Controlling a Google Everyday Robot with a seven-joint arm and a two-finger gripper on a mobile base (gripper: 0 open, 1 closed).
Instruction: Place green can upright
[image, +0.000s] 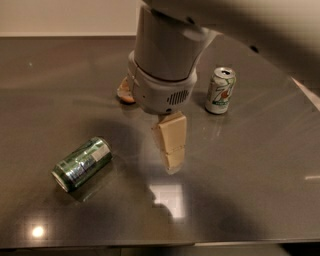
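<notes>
The green can (82, 164) lies on its side on the dark table (260, 190), at the front left, with its pale label patch facing up and a silver end toward the front left. My gripper (170, 161) hangs from the large grey wrist in the middle of the view. It is to the right of the green can, apart from it, and holds nothing that I can see.
A white-and-silver can with a green and red logo (220, 90) stands upright at the back right. An orange ball (124, 93) is mostly hidden behind the wrist. The table's right edge curves past the white can, and its front edge runs along the bottom.
</notes>
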